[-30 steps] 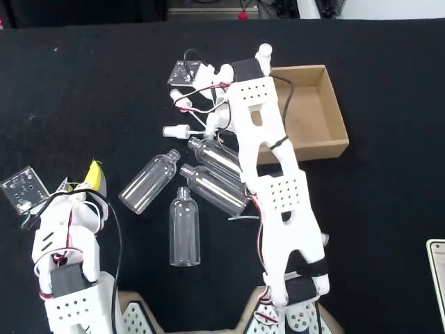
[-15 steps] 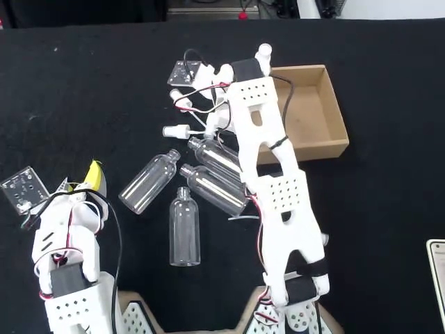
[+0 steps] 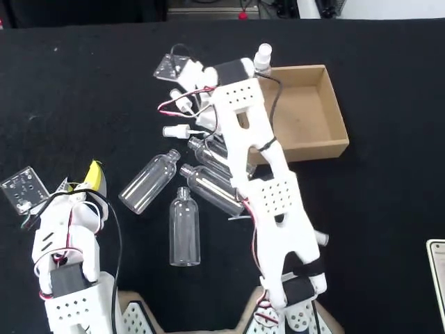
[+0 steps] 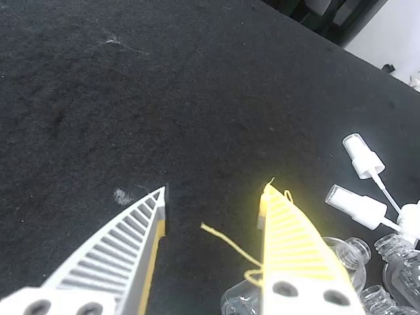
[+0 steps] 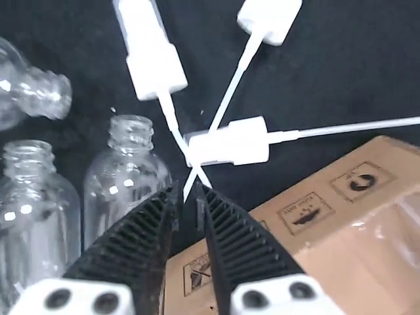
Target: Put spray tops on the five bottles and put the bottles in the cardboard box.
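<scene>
Several clear bottles lie uncapped mid-table, among them one (image 3: 147, 182), another (image 3: 184, 226) and a third (image 3: 212, 189). White spray tops lie loose beyond them: one (image 3: 176, 130) near the bottles, one (image 3: 263, 54) by the cardboard box (image 3: 309, 136). My right gripper (image 5: 187, 191) hangs low over a cluster of spray tops (image 5: 230, 141) whose thin tubes cross at its tips. Its black fingers stand almost together, and I cannot tell whether a tube is pinched. A bottle neck (image 5: 130, 131) sits just beside it. My left gripper (image 4: 213, 193) is open over bare cloth, left of the bottles.
The box (image 5: 328, 210) is open-topped and lies right of the right gripper. Red and black cables trail from the right arm (image 3: 243, 125) over the bottles. A white object (image 3: 438, 261) sits at the table's right edge. Black cloth spreads free at the left and far right.
The right arm has swung left, away from the box corner, bringing its gripper over the spray top cluster. The left arm has stayed put.
</scene>
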You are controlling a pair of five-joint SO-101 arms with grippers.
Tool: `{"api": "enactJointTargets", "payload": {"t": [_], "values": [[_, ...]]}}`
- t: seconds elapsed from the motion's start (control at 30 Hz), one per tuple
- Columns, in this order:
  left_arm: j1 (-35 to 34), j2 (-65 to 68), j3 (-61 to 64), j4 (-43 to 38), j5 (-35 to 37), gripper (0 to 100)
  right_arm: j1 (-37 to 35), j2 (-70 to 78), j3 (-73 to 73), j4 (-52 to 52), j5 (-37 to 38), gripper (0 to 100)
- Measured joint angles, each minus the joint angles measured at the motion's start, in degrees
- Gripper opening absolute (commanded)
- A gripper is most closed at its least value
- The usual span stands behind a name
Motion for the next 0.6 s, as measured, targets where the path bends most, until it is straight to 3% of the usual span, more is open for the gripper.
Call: {"api": "enactJointTargets", "payload": {"t": [0.17, 0.33, 0.6], "values": [[-0.18, 0.0, 0.0, 0.0, 0.0, 23, 0.88, -0.88, 1.41, 0.0, 3.96, 18.7], [-0.18, 0.0, 0.0, 0.0, 0.0, 23, 1.93, -0.88, 7.3, 0.09, 10.02, 19.0], [-0.18, 0.0, 0.0, 0.0, 0.0, 23, 2.11, -0.88, 7.82, 0.09, 11.96, 15.7]]}}
